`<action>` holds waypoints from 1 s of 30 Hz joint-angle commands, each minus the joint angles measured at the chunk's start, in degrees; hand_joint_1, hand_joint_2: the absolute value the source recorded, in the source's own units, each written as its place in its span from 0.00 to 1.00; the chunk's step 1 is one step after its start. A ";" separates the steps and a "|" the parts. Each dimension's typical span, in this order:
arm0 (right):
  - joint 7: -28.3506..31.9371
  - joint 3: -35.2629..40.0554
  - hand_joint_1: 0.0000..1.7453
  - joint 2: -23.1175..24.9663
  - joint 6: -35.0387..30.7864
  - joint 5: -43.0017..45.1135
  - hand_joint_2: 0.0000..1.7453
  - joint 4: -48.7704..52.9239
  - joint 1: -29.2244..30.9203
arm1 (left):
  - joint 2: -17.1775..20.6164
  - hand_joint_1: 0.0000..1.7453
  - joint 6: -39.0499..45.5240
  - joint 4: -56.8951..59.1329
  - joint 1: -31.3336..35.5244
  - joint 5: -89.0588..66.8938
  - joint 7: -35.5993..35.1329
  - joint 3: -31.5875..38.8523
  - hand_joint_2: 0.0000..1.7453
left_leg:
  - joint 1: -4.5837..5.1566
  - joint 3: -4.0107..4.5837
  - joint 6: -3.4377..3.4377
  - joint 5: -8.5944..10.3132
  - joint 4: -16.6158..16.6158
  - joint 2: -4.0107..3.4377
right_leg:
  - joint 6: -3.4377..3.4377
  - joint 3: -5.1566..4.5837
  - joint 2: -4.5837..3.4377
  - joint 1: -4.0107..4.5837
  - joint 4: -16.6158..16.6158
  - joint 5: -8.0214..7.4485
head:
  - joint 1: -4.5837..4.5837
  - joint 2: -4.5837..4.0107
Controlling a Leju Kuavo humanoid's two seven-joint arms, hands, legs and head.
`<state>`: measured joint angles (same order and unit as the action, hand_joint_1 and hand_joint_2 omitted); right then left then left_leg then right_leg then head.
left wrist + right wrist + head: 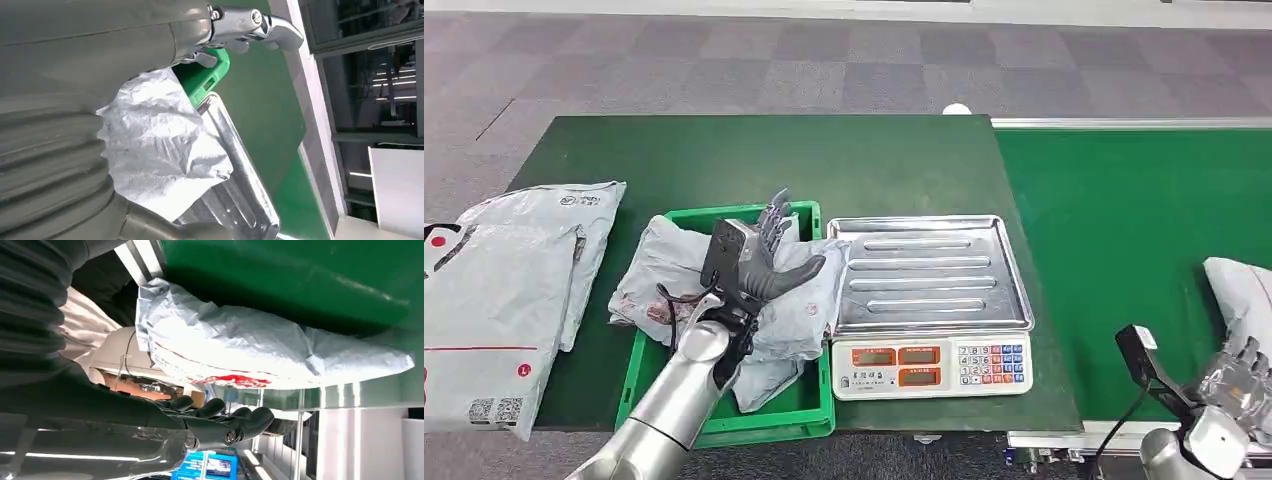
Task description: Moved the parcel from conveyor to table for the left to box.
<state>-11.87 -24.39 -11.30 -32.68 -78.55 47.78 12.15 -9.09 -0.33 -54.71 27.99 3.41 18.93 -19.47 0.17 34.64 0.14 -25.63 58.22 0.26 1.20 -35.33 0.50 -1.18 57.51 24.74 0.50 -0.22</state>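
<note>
Hovering spread-fingered over the crumpled parcels [769, 305] in the green box [809, 412], the left hand [759, 258] holds nothing, while the right hand [1239, 372], fingers apart, nears the conveyor [1124, 230] parcel [1239, 290] at 3 o'clock.

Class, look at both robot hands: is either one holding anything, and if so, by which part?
Neither. The left hand hovers open above the parcels in the green crate. The right hand is beside the conveyor parcel, fingers not around it.

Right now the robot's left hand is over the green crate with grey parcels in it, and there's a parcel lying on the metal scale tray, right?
Not quite. The head view shows the scale tray bare. The left hand is over the green crate of grey parcels, as you say.
</note>
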 commanded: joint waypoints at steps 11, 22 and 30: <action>-2.94 0.46 0.00 0.38 -0.31 -2.46 1.00 -4.42 4.99 | 0.07 0.00 -0.44 2.30 1.18 -0.32 0.16 0.54 1.00 | -0.05 -0.10 -0.04 -0.03 -0.03 -0.10 | -0.06 0.09 -0.11 0.06 -0.07 -0.01 | 0.00 0.00; -1.34 -1.87 0.00 0.02 0.03 0.85 1.00 -1.01 1.89 | 0.29 0.00 -0.52 2.49 0.93 0.12 0.39 0.76 1.00 | -0.06 -0.15 -0.05 -0.04 -0.06 0.00 | -0.07 0.16 -0.01 0.06 -0.08 0.03 | 0.00 0.00; -2.52 -2.19 0.00 0.65 1.09 -0.77 1.00 0.73 1.36 | 0.17 0.00 -0.47 2.11 0.70 0.23 0.51 0.81 1.00 | -0.05 -0.22 -0.05 -0.07 -0.09 -0.14 | -0.09 0.18 -0.15 0.06 -0.12 0.01 | 0.00 0.00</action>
<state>-13.55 -24.46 -11.61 -32.57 -78.29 47.65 13.25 -9.25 -0.52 -54.95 27.81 3.50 19.56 -19.47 0.17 34.64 0.14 -25.64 58.22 0.26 1.20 -35.33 0.50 -1.18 57.51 24.74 0.50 -0.22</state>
